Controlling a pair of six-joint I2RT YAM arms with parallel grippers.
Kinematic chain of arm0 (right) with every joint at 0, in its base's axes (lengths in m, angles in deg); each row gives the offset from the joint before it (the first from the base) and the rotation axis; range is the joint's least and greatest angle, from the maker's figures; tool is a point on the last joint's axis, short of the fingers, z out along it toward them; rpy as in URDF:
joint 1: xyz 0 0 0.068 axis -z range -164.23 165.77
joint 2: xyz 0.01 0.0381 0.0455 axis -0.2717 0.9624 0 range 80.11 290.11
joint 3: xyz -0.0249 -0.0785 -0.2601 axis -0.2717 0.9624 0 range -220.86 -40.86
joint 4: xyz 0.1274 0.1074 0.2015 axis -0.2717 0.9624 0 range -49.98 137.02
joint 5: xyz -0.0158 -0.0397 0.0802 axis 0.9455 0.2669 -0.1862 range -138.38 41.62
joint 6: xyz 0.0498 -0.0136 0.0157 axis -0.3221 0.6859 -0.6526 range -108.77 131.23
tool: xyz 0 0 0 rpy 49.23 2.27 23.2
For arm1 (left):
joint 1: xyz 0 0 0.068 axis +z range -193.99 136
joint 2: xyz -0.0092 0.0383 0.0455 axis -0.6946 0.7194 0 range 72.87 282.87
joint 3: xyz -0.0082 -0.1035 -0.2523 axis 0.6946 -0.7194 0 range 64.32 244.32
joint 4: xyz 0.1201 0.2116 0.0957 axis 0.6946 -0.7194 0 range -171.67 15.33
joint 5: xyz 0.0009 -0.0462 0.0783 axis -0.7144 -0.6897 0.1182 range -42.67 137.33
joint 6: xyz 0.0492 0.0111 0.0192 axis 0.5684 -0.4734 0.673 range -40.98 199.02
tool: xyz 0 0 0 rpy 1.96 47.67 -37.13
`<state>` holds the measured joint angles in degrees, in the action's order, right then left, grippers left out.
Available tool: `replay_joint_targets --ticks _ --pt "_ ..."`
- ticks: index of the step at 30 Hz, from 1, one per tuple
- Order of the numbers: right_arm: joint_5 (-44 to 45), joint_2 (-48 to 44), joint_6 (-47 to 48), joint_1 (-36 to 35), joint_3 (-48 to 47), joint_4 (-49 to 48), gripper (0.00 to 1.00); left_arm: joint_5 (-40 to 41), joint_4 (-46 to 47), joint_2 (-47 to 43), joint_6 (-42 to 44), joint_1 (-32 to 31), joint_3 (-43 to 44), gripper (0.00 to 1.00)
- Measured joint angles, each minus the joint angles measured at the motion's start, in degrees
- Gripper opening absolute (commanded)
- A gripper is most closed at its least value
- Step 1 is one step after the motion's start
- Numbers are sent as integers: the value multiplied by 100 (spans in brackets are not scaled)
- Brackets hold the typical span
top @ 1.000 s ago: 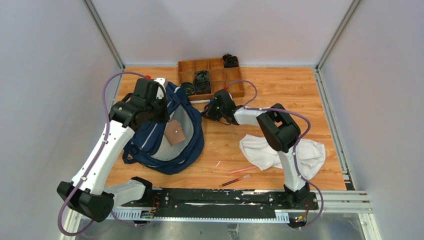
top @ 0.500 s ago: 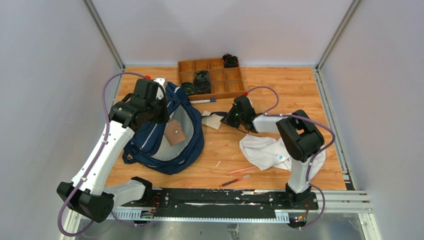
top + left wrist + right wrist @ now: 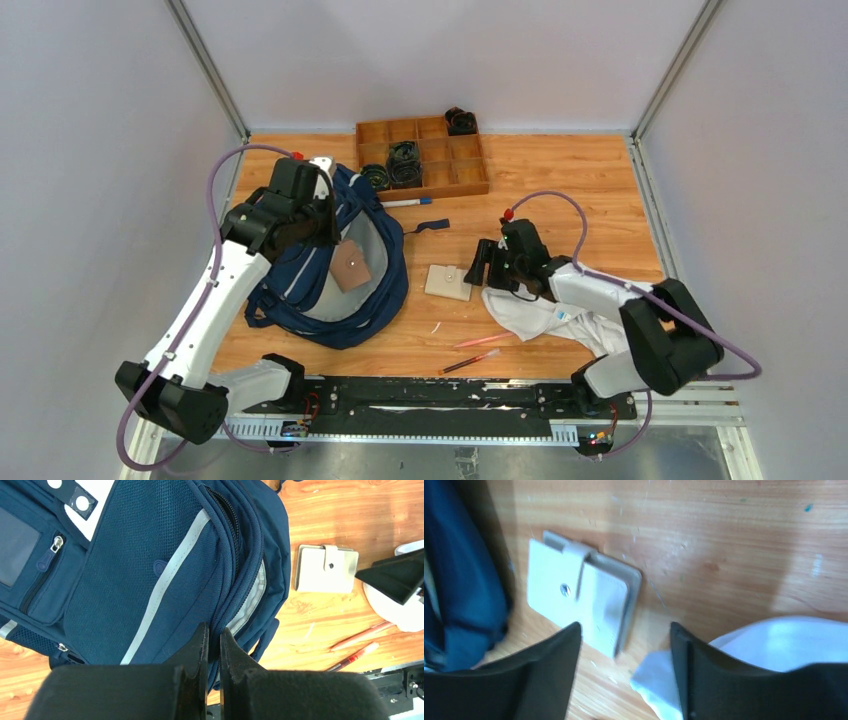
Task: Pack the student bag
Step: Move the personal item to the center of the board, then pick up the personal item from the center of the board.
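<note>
Right gripper point(image 3: 480, 268) spread beside the wallet point(image 3: 448, 281), poised to grasp.
Top view alone shows the open mouth of the student bag point(image 3: 385, 295), at the left of the desk point(image 3: 580, 190). Left wrist: left gripper point(image 3: 212, 630) pressed together over the bag; any pinch is hidden. Right wrist: white cloth point(image 3: 774, 650) crowds one finger, so close on the wallet's edge only.

1. An orange wooden bench point(image 3: 590, 180) carries everything.
2. On its left, a navy student bag point(image 3: 345, 325) lies slumped open.
3. At the far edge sits a compartmented tray point(image 3: 470, 187), with a blue-capped pen point(image 3: 405, 202) just beside it.
4. In the middle, a cream wallet point(image 3: 448, 281) lies near a crumpled white cloth point(image 3: 525, 312).
5. At the near edge are two red pens point(image 3: 470, 360).
</note>
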<state>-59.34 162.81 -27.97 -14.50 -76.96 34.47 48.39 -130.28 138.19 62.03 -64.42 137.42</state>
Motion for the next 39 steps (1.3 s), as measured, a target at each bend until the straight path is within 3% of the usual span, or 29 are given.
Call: replay_joint_targets --ticks 5,13,25,34,39 --pt "-98 -487 1318 -31 -367 1117 82 -20 46 33 -17 0 -39 0" --pt "-275 -24 3051 -533 -1517 1840 100 -46 72 55 -17 0 -50 0" --pt "640 1283 4201 -1169 -2542 2605 100 -136 109 46 55 11 -111 0" --pt "330 1878 4522 -1276 -2778 2706 100 -306 114 229 101 17 -109 0" --pt "608 1943 4529 -1384 -2828 2745 100 -321 116 229 118 17 -111 0"
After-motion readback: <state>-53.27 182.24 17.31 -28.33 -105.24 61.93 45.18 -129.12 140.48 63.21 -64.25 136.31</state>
